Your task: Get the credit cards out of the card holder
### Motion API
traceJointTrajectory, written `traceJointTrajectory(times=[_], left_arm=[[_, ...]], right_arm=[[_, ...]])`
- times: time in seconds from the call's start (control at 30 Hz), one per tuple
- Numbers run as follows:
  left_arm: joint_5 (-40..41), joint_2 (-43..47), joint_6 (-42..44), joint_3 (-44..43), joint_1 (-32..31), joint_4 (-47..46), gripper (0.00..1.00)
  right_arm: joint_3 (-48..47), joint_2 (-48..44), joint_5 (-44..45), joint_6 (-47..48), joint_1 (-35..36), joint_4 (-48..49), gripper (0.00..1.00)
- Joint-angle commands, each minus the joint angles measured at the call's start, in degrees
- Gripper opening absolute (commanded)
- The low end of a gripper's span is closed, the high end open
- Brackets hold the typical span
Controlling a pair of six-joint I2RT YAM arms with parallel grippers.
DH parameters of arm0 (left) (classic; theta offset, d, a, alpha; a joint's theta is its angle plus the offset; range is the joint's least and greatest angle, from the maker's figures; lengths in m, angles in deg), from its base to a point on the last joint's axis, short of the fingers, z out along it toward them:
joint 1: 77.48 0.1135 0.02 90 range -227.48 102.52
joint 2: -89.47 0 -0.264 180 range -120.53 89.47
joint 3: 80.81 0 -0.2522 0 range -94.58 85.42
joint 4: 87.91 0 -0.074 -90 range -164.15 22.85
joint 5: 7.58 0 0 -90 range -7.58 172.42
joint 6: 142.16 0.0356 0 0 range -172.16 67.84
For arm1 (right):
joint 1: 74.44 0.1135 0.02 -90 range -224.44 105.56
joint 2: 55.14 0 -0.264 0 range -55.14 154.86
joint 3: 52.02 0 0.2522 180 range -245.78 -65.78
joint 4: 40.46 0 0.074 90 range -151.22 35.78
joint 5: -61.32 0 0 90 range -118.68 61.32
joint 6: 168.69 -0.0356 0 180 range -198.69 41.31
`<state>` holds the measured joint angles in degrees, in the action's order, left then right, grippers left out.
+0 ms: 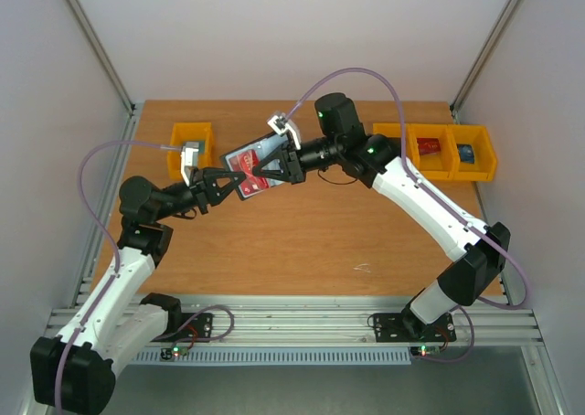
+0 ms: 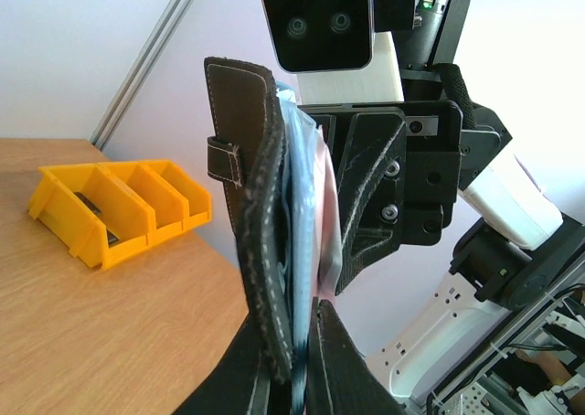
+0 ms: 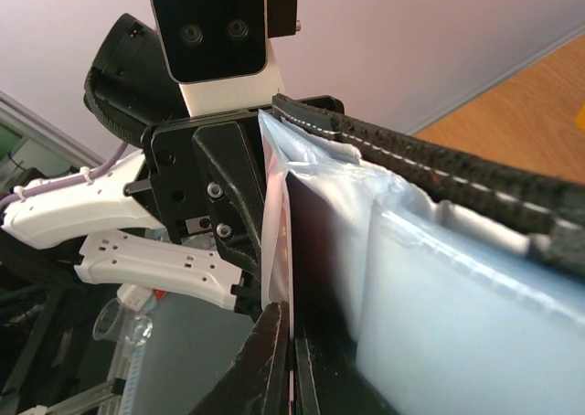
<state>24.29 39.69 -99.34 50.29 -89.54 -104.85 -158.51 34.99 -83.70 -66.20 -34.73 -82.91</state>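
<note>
The black card holder is held in the air over the table's far middle, between both arms. My left gripper is shut on its lower edge; in the left wrist view the stitched black cover and blue-grey pockets stand upright between my fingers. My right gripper is shut on the thin edge of a clear plastic pocket; the red credit card still sits partly in a pocket. A dark flat face lies just behind the gripped edge; I cannot tell if it is the dark card.
A yellow bin stands at the far left, holding a grey object. A row of yellow bins with small items stands at the far right, and also shows in the left wrist view. Grey walls enclose the table.
</note>
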Motion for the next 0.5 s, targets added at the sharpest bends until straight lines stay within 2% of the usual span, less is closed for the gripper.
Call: traceJointTrajectory(times=[0.0, 0.23, 0.47], left_arm=[[-4.6, 1.0, 0.4, 0.0, -2.4, -5.2, 0.06], [-4.5, 1.3, 0.1, 0.3, -2.4, -5.2, 0.24], [-4.4, 1.7, 0.0, 0.5, -2.4, -5.2, 0.24]], right_arm=[[-0.2, -0.6, -0.1, 0.6, 0.7, 2.3, 0.01], [0.3, -1.9, 0.3, 0.9, -0.9, 0.8, 0.01], [-1.3, -1.9, 0.2, 3.9, -1.7, -4.4, 0.01]])
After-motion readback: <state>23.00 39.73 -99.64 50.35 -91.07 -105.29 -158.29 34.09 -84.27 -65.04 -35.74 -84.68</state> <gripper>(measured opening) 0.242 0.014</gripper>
